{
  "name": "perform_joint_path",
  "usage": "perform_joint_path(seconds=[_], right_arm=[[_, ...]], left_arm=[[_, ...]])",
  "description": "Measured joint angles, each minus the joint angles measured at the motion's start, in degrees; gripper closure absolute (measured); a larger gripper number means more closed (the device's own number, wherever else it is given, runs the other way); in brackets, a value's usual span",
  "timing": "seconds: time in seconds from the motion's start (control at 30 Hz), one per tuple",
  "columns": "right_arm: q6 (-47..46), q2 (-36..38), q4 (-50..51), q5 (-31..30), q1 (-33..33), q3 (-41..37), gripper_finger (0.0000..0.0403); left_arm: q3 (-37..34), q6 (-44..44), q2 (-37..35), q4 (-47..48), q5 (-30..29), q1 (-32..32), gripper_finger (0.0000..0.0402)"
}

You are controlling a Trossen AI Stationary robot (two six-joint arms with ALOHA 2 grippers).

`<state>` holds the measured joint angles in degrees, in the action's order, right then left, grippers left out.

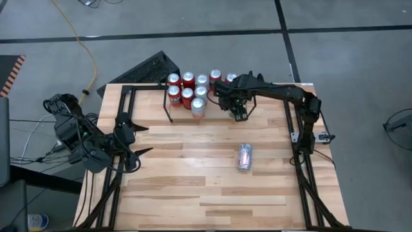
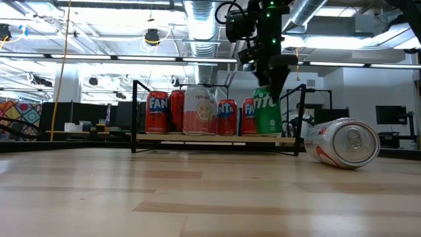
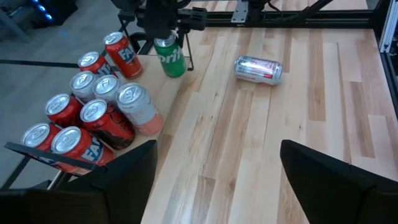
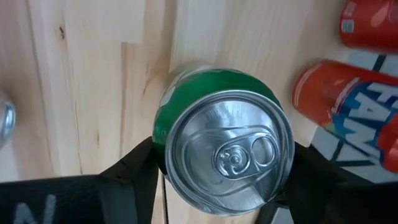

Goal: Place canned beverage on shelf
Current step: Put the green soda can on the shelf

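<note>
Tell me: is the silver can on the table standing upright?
No. The silver can lies on its side on the table, apart from the shelf.

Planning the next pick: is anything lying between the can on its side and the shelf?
No. In the high view only bare wood separates the tipped can from the shelf. The right gripper holds a green can at the shelf's end.

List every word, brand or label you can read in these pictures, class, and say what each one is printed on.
"FAN", cut off, on the red cans standing on the shelf.
"rite", the start hidden, on the green can between the right gripper's fingers.
"spi...", faint and partial, on the pale pink can.
The print on the silver can lying on the table is too blurred to read.
</note>
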<state>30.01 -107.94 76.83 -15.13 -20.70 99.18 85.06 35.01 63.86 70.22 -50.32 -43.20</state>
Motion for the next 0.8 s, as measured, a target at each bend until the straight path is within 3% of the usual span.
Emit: perform_joint_path(seconds=[0.43,0.8], right_arm=[[3.95,-0.35,-0.60,0.23,-0.01,-0.28,0.0067],[9.73,-0.31,-1.16,-5.95,-0.02,-0.24,0.0067]], left_arm=[[0.00,-0.80,0.00,0.00,0.00,-0.01,0.0077],[0.00,-0.88,0.00,-0.01,-0.03,0.00,0.0077]])
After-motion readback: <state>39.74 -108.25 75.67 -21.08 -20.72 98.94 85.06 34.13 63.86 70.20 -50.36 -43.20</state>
